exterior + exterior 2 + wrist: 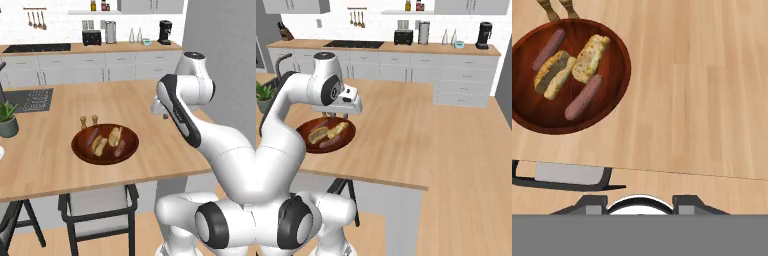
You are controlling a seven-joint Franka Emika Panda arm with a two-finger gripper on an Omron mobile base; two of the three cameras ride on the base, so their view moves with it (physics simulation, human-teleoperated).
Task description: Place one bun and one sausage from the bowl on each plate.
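Observation:
The bowl (79,150) (303,131) (618,75) of dark reddish-brown wood sits on the island counter near its front edge. Inside lie two speckled buns (554,75) (591,57) side by side. One sausage (549,42) lies on the buns' far side and another sausage (583,96) on their near side. My gripper (640,205) (164,116) hangs above the counter, to the right of the bowl and apart from it. Its fingers (593,202) stand wide apart with nothing between them, so it is open.
Two small wooden shakers (88,121) stand just behind the bowl. A dark chair (100,200) (567,175) is tucked under the counter's front edge. A potted plant (7,120) stands at the far left, behind it a dark sink (30,100). Bare wood spreads to the right of the bowl.

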